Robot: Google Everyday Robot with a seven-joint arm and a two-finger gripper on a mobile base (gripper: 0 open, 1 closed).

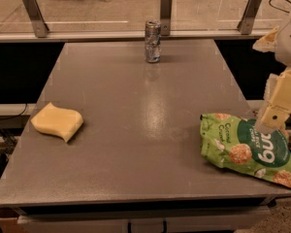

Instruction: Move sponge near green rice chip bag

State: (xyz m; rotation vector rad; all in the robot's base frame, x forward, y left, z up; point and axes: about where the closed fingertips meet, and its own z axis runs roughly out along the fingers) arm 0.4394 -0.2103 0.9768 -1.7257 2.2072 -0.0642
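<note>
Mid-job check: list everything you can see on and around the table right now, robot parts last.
sponge: one, pale yellow, left side of the table, apart from everything else.
green rice chip bag: one, bright green, lying at the table's near right, by the edge.
can: one, silver, upright at the far edge, middle.
table: one, grey, filling most of the view.
metal posts: three, grey, along the rail behind the table.
gripper: one, cream, at the right edge of view, over the bag's far right part.
</note>
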